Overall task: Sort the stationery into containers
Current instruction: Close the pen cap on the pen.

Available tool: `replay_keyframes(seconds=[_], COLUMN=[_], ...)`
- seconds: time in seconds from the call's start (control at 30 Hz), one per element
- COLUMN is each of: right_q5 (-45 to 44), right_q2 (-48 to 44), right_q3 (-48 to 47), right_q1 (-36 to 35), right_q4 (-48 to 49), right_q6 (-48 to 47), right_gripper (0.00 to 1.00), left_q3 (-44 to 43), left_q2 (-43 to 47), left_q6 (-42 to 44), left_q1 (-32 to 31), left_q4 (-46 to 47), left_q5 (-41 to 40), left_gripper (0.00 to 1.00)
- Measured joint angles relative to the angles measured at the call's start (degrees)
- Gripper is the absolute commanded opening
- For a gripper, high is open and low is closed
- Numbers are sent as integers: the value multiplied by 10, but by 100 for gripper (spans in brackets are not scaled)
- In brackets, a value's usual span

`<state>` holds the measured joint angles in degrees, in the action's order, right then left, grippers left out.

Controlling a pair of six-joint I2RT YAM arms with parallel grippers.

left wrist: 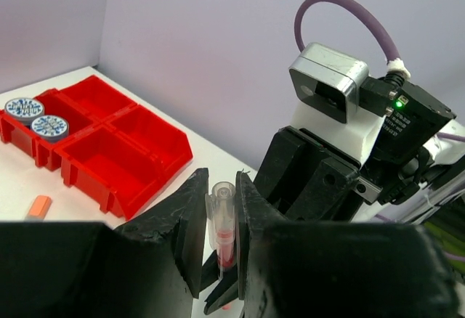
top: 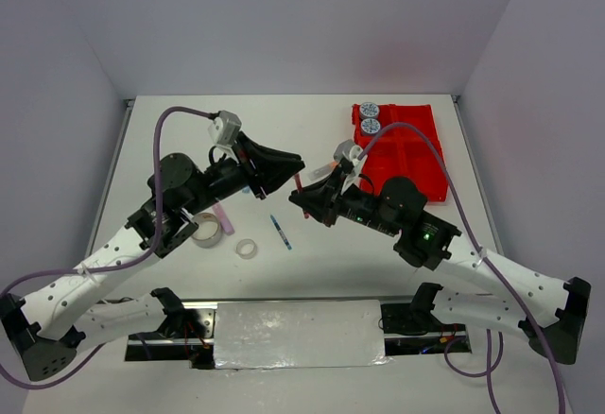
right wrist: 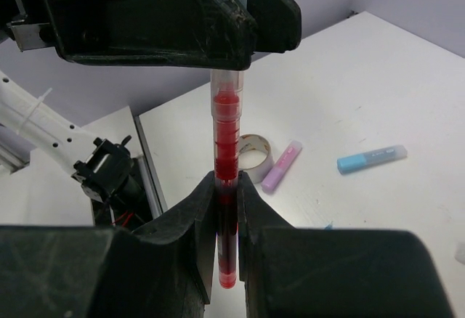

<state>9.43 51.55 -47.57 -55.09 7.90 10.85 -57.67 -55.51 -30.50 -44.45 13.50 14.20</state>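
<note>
Overhead, you see both arms meeting in mid-air above the surface [top: 321,130], with the left pincer [top: 288,163] and right pincer [top: 304,200] each closed on the red pen [top: 298,183]. The pen is well short of the red tray [top: 421,163].

From the left wrist, your fingers [left wrist: 187,223] pinch only the pen's clear end, so a sideways tug could slip it free.

From the right wrist, the pen stands upright in narrow jaws. If both arms pull apart while clamped, it may bend or drop.

I see my left gripper [left wrist: 221,187] clamped on the upright red pen [left wrist: 224,244]. Beyond it, the red tray [left wrist: 109,164] holds two round patterned tins in one corner compartment.
</note>
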Motion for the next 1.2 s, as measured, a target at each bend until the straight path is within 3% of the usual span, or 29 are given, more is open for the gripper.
replay_keyframes(seconds=[0.33, 0.67, 0.8, 0.87, 0.93, 0.97, 1.0, 1.1, 1.13, 1.2], right_q5=[-7, 27, 49, 65, 78, 83, 87, 88, 85, 79], right_q2=[43, 94, 98, 97, 93, 90, 88, 82, 80, 75], right_q3=[-91, -192, -189, -159, -118, -92, -73, -23, -7, 21], right_q1=[12, 45, 48, 47, 47, 48, 48, 48, 48, 51], right_q4=[-59, -203, -214, -176, -116, -82, -56, 15, 31, 56], right_q6=[-26, -51, -52, -47, -40, -33, -28, -16, -13, -10], right_gripper=[0, 0, 0, 0, 0, 0, 0, 0, 0, 0], left_q3=[5, 97, 98, 87, 57, 38, 24, -12, -27, -66], left_q2=[-9, -12, 7, 25, 35, 41, 42, 47, 48, 47], left_q6=[-15, -49, -59, -55, -43, -39, -30, -17, -13, -10], left_q1=[6, 19, 19, 16, 12, 9, 5, 0, -1, -1], left_q4=[55, 170, 164, 111, 30, -13, -54, -150, -175, -214], left_q5=[-28, -63, -76, -86, -101, -109, -117, -143, -153, -174], left_gripper=[0, 0, 0, 0, 21, 40, 45, 75, 97, 99])
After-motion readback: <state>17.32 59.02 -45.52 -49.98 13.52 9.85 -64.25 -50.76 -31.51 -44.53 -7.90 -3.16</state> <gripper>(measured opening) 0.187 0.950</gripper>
